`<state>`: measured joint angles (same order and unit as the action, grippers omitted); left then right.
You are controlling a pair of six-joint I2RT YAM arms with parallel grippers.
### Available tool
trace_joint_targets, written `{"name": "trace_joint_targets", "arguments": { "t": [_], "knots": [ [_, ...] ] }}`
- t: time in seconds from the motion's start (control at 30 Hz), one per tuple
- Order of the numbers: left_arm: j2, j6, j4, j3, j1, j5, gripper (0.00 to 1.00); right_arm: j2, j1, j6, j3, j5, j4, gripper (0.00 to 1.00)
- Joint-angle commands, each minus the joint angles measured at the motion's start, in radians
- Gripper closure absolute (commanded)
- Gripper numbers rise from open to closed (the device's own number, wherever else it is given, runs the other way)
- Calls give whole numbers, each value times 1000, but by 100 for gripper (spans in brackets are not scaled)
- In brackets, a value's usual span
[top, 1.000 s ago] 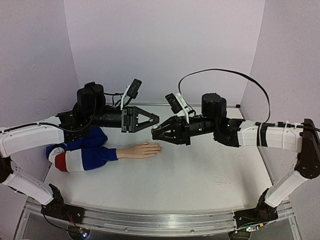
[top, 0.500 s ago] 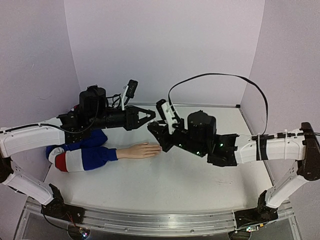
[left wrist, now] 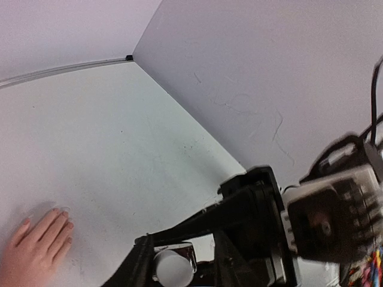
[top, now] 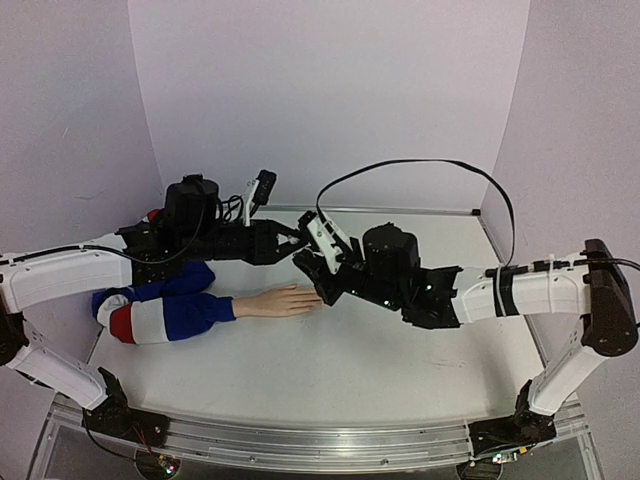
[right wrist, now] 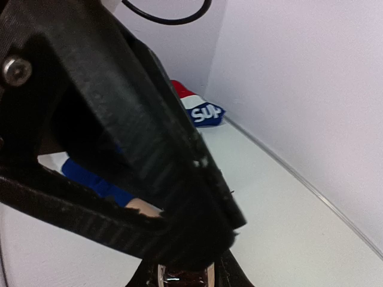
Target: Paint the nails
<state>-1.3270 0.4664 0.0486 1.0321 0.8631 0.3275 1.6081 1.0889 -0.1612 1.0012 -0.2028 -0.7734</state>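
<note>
Top view, task item: the smooth peach mannequin hand (top: 280,302) is laid palm-down on the matte white table (top: 400,360). The nails (top: 318,297) lie near the left gripper (top: 297,239) and right gripper (top: 305,262).
Top view, room: plain lilac walls (top: 330,100) are noted.
Left wrist view: a white-capped bottle (left wrist: 173,269) is flanked by black fingers; clamping cannot be told.
Right wrist view: ridged black fingers are apart, with a bottle between them.

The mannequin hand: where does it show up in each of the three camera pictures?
Top external: mannequin hand left of centre, palm down.
Left wrist: bottom-left corner, fingers pointing up-right.
Right wrist: only a peach sliver, low and left of centre.
Shared landmark: the table-wall seam.
</note>
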Motion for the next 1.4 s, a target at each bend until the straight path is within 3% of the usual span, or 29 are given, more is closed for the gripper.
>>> {"name": "trace_joint_targets", "arguments": {
  "t": [0.0, 0.17, 0.33, 0.4, 0.67, 0.83, 1.17, 1.37],
  "knots": [
    [36, 13, 7, 62, -3, 127, 48, -101, -131, 140, 37, 532, 44, 100],
    [62, 5, 8, 63, -18, 214, 28, -126, -280, 284, 22, 1009, 41, 100],
    [50, 19, 14, 73, -18, 248, 27, -94, -320, 350, 63, 1255, 37, 100],
    [43, 21, 20, 76, -18, 260, 31, -70, -320, 371, 81, 1293, 30, 100],
    [9, 21, 46, 100, -15, 355, 40, -21, -319, 445, 90, 1315, -71, 100],
    [5, 18, 50, 97, -13, 336, 55, -6, -319, 448, 91, 1302, -79, 100],
    [-26, 11, 49, 103, -7, 310, 75, -6, -319, 435, 73, 1237, -78, 100],
    [-11, 11, 49, 91, -7, 252, 92, -37, -319, 367, 43, 1049, -23, 100]
  ]
}}
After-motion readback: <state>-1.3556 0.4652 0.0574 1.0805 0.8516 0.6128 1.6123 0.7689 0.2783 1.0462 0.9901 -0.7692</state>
